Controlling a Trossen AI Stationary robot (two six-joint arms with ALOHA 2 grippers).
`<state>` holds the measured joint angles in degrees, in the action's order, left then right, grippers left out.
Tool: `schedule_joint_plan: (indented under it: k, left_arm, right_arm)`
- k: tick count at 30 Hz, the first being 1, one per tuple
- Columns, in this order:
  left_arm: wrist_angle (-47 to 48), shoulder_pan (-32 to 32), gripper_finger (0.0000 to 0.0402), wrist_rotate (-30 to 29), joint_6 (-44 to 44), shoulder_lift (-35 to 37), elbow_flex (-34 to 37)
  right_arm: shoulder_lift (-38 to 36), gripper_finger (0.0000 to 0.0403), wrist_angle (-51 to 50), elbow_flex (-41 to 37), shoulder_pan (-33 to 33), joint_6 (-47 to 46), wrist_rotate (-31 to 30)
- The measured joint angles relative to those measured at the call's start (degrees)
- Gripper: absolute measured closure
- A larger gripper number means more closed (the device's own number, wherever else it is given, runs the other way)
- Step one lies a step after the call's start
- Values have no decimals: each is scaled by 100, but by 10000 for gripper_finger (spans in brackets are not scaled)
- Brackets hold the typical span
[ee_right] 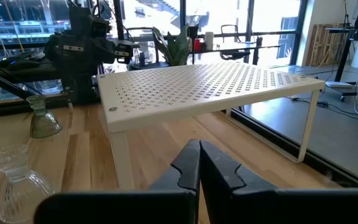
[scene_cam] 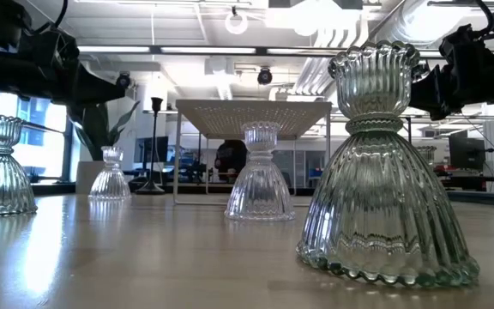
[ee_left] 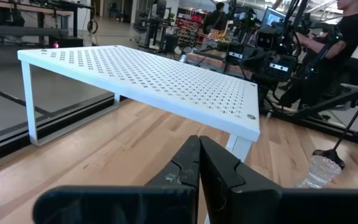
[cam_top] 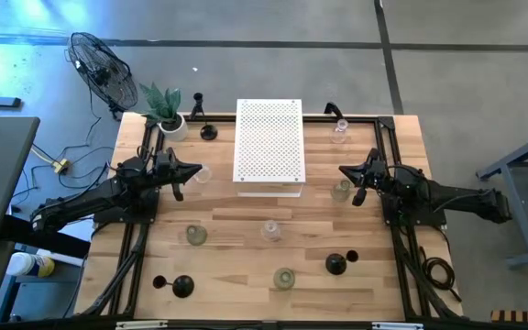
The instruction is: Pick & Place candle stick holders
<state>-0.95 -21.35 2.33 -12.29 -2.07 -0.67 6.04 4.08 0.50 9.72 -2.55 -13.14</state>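
Several glass candle stick holders stand upright on their bases on the wooden table: one (cam_top: 197, 236) at the left, one (cam_top: 271, 231) in the middle, a greenish one (cam_top: 284, 277) near the front, one (cam_top: 340, 190) by my right gripper, one (cam_top: 339, 131) at the far right. Black holders lie or stand at the near left (cam_top: 182, 286), the near right (cam_top: 335, 264) and the far left (cam_top: 208, 131). My left gripper (cam_top: 198, 170) is shut and empty, raised left of the white box. My right gripper (cam_top: 343, 171) is shut and empty, raised right of it. Both show shut in their wrist views (ee_left: 199, 165) (ee_right: 199, 163).
A white perforated box (cam_top: 269, 147) stands on legs at the table's far middle, between the two grippers. A potted green plant (cam_top: 165, 108) stands at the far left corner. A fan (cam_top: 99, 69) stands beyond the table. People (ee_left: 347, 37) sit in the room behind.
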Motion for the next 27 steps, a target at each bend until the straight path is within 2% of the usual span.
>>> schedule_joint_plan:
  k: [22,27]
  left_arm:
    - [-35,-1,401,-37,-3,0,0]
    - [-84,1,401,475,-40,-2,0]
  right_arm:
    - [-1,402,0,0,0,0,0]
    - [0,402,5,-1,0,60,-41]
